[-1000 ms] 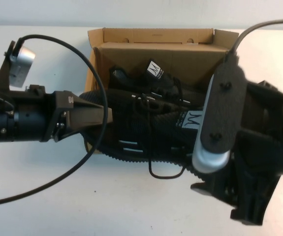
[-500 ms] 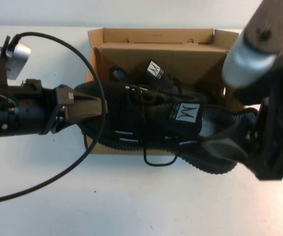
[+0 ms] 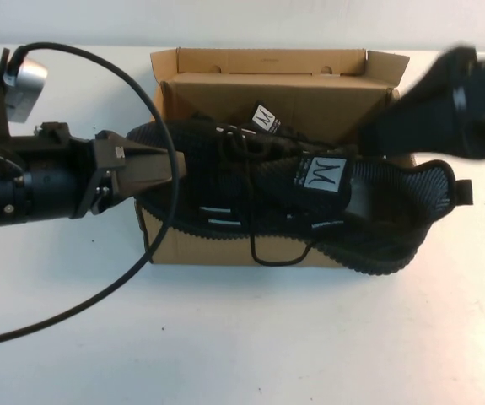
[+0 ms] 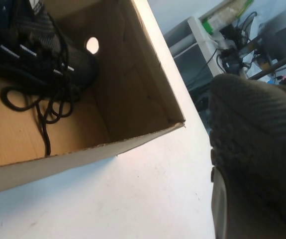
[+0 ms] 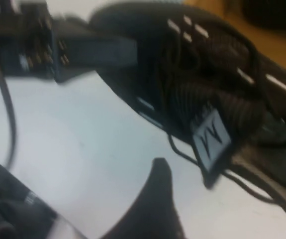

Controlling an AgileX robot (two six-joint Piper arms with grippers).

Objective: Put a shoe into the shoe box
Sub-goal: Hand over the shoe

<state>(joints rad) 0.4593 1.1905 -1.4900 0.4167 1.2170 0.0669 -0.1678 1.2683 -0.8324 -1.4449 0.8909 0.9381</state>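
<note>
Two black knit sneakers show against brown corrugated cardboard. The shoe [image 3: 309, 211] being handled lies lengthwise across the open top of the shoe box [image 3: 267, 80], its toe at the left, its heel overhanging the box's right end, its ribbed sole edge running along the near wall. Small white dashes mark its side, a white tongue label carries a dark "M", and a loose black lace loops down over the box front. The second sneaker [image 3: 263, 126] lies deeper inside the box, near the back wall, its own white label showing. The box's flap lid stands open behind, and a small round hole pierces one end wall [image 4: 92, 45].

The left gripper [image 3: 175, 173] reaches in from the left, its tapered dark fingers pinching the shoe's toe; the left wrist view is filled at one side by the woven toe [image 4: 259, 149]. The right gripper [image 3: 385, 135] sits above the box's right end, blurred, clear of the heel; whether its jaws are apart or closed cannot be told. The white table [image 3: 242, 337] is smooth and matte.
</note>
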